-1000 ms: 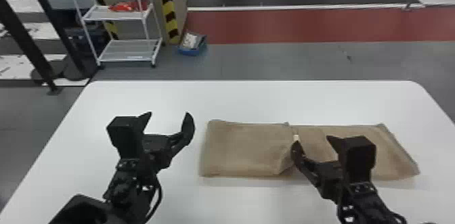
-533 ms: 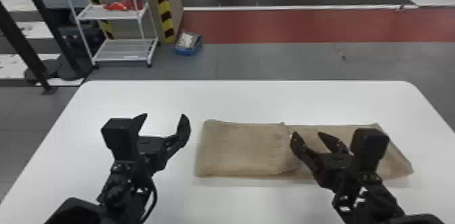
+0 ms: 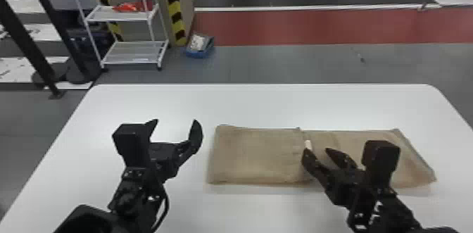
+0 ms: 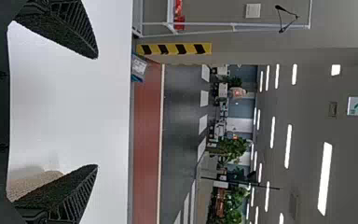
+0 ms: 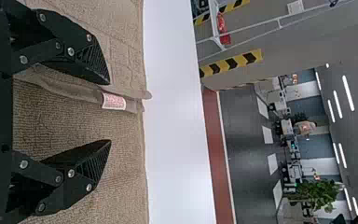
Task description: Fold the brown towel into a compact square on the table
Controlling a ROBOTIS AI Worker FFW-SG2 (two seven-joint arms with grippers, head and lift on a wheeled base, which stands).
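Okay, your left gripper (image 3: pixel 176 121) and right gripper (image 3: pixel 317 150) both gape, empty; brown towel (image 3: pixel 260 155) lies flat on table (image 3: pixel 281 105). Likely light, limp; pinch all layers at its right end (image 3: pixel 415 160).

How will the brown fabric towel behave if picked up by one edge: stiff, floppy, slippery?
Probably floppy: the brown fabric towel lies flat, with creases and slightly wavy edges. Its layers may shift apart, since loose edges show beside the small white tag. The coarse, textured surface suggests it won't be very slippery.
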